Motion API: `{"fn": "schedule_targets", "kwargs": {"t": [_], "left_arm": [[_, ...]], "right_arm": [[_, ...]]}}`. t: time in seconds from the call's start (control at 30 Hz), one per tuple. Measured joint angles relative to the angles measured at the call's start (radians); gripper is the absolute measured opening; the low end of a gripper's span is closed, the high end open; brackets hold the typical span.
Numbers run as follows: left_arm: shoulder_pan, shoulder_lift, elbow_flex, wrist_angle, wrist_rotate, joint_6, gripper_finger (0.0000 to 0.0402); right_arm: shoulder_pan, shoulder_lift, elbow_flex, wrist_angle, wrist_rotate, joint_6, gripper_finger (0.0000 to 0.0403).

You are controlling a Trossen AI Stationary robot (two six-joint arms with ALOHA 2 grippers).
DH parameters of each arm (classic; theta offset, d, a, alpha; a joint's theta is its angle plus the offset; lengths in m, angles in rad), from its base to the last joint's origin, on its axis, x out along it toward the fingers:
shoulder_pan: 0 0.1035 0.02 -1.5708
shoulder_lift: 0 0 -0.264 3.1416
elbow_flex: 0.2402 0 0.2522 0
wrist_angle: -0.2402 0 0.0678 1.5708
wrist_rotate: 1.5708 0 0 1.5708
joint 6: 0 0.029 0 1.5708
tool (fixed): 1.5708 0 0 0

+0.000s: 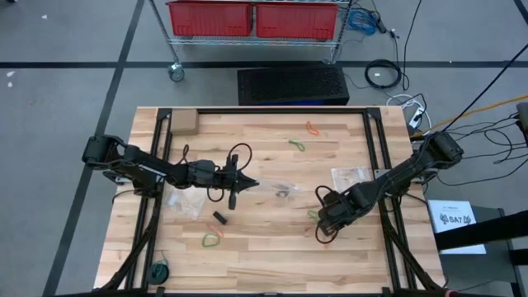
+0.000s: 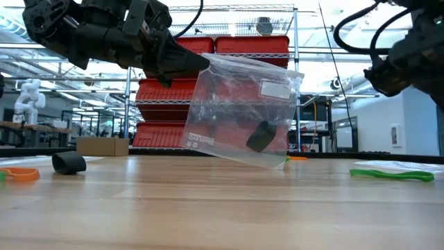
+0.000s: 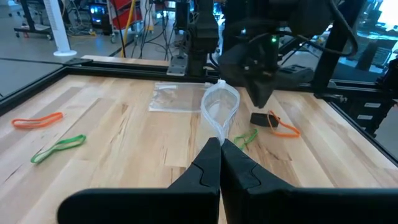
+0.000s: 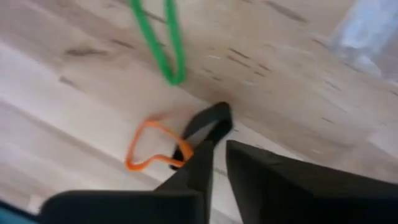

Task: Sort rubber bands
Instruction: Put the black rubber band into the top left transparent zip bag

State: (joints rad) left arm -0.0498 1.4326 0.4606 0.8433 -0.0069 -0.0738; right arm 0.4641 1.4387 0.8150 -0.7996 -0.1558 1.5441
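My left gripper (image 1: 247, 183) is shut on a clear zip bag (image 2: 239, 114) near the table's middle. A black rubber band (image 2: 261, 135) lies inside the bag. My right gripper (image 4: 217, 155) points down at the table right of the middle, with its fingers a narrow gap apart. Just beyond its tips lie a black band (image 4: 208, 124), an orange band (image 4: 149, 149) and a green band (image 4: 165, 43). Other bands lie flat on the wood: orange (image 1: 312, 128), green (image 1: 297, 144), black (image 1: 219, 218) and green with orange (image 1: 212, 239). My left gripper pinches the zip bag by its upper corner (image 2: 205, 62) between the two shut fingers, coming level from the table's left. The bag hangs tilted below the fingers, and only one lower corner reaches down to or near the table. My right gripper has one fingertip (image 4: 202, 152) right at the black and orange bands; whether it touches them I cannot tell.
Two more clear zip bags lie flat, one to the left (image 1: 183, 202) and one to the right (image 1: 351, 175). A small cardboard box (image 1: 182, 122) sits at the far left corner. A dark green thing (image 1: 159, 271) lies at the near left edge. Black rails (image 1: 157, 148) frame the table.
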Motion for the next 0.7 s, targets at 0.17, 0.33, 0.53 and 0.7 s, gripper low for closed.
{"fn": "schedule_targets", "kwargs": {"t": [0.17, 0.33, 0.53, 0.7], "left_arm": [[0.000, 0.000, 0.000, 0.000, 0.000, 0.001, 0.0000], [0.000, 0.000, 0.000, -0.001, 0.000, 0.001, 0.0000], [0.000, 0.000, 0.000, -0.013, 0.000, 0.001, 0.0000], [0.000, 0.000, 0.000, -0.014, 0.000, 0.001, 0.0000]], "right_arm": [[0.000, 0.000, -0.018, 0.027, 0.000, 0.044, 0.0107], [0.000, 0.000, -0.081, 0.153, -0.005, 0.091, 0.0152], [0.000, 0.000, -0.154, 0.215, -0.009, 0.171, 0.0154], [-0.001, 0.000, -0.162, 0.225, -0.018, 0.136, 0.0095]]}}
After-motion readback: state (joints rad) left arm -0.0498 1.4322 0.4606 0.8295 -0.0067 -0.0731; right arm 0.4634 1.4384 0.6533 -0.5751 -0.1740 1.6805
